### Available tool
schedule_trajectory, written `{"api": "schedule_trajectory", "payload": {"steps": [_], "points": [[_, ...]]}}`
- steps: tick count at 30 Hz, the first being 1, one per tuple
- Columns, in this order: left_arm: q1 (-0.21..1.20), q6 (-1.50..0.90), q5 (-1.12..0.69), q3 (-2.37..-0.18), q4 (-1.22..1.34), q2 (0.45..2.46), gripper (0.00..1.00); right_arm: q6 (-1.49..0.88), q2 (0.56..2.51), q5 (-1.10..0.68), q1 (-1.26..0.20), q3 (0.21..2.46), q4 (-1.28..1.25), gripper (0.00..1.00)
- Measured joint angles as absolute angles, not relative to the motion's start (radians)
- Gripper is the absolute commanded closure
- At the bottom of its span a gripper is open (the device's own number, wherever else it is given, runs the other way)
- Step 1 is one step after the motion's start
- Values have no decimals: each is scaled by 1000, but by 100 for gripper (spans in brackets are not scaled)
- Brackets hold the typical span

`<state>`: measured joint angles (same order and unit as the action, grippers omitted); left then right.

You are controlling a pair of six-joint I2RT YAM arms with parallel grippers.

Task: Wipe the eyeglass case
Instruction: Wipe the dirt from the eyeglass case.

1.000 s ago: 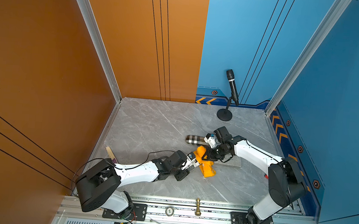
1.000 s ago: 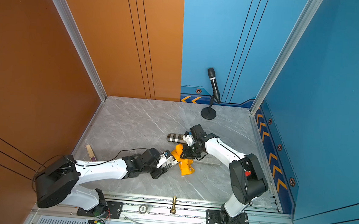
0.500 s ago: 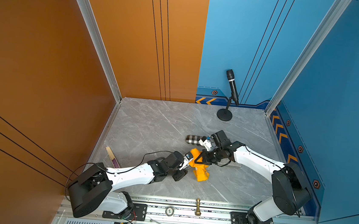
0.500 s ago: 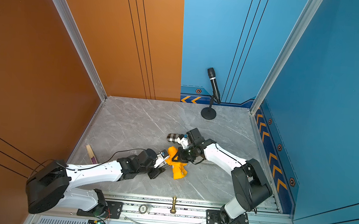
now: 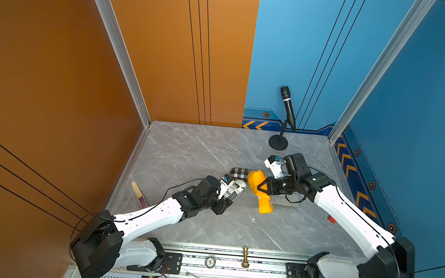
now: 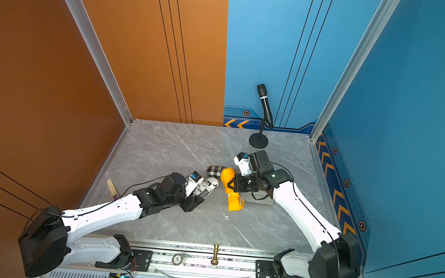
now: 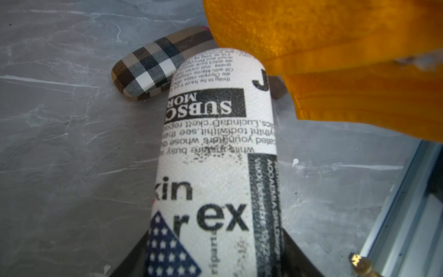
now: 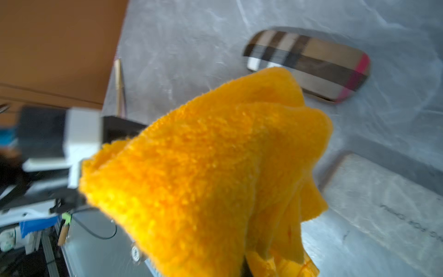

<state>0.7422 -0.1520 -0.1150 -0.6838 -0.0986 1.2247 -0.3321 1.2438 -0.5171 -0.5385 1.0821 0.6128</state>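
fuzzy terry cloth, grainy matt eyeglass case.

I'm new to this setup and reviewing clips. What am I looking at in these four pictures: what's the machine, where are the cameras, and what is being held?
Two white robot arms work on a grey marble table. Two pictures look down from overhead; the other two come from cameras on each wrist. The left gripper is shut on a newspaper-print eyeglass case; the right gripper is shut on an orange cloth, close beside it. A plaid eyeglass case lies on the table; a microphone stands behind.
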Motion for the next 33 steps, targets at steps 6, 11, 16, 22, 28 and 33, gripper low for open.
{"api": "schedule_trajectory", "payload": {"steps": [6,11,16,22,28,33], "points": [[689,-247,-316,-731,-95,1211,63,-371,1199,-508,-770,1045,493,100],[673,-305,-410,-738,-101,1190,64,-383,1293,-579,-717,1031,419,100],[660,-420,-448,-670,-24,1162,63,-378,1304,-616,-550,1016,389,100],[661,-486,-467,-647,0,1155,64,-400,1303,-590,-613,1002,339,100],[661,-508,-468,-638,3,1155,64,-447,1304,-613,-657,959,255,100],[660,-538,-469,-634,35,1156,63,-500,1293,-702,-565,907,158,100]]}}
